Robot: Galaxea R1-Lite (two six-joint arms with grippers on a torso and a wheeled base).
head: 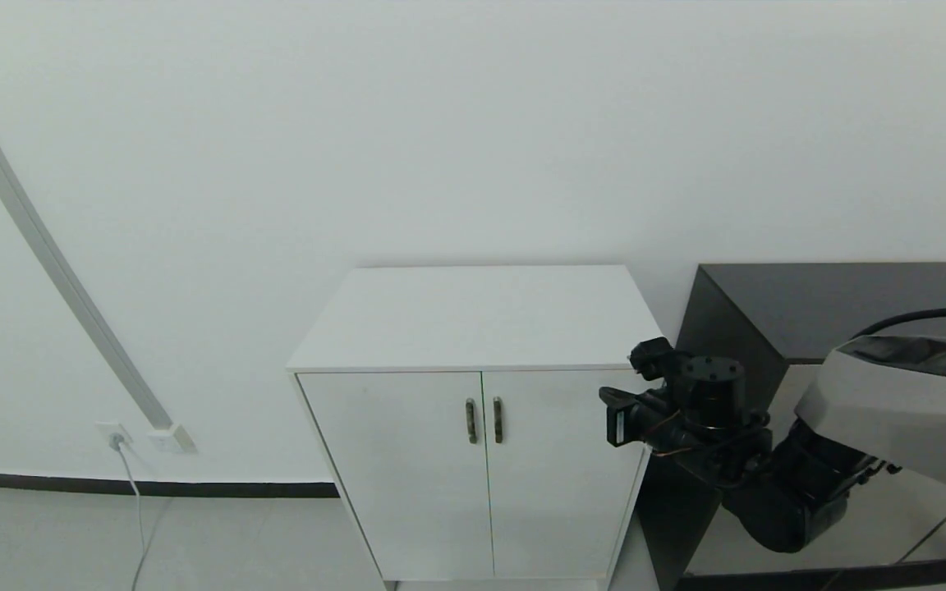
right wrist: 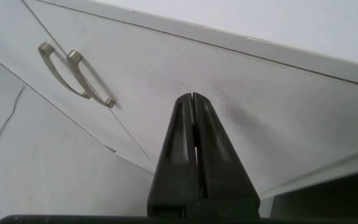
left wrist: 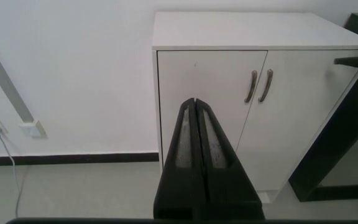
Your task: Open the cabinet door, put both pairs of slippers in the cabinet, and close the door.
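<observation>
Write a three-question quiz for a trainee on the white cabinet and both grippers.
1. True or false: both doors of the white cabinet are shut.
2. The two door handles sit: A) at the outer edges; B) side by side at the middle seam; C) on the cabinet top.
3. Fill in: the left gripper and right gripper each have fingers ____.
Key: 1 true; 2 B; 3 shut.
</observation>
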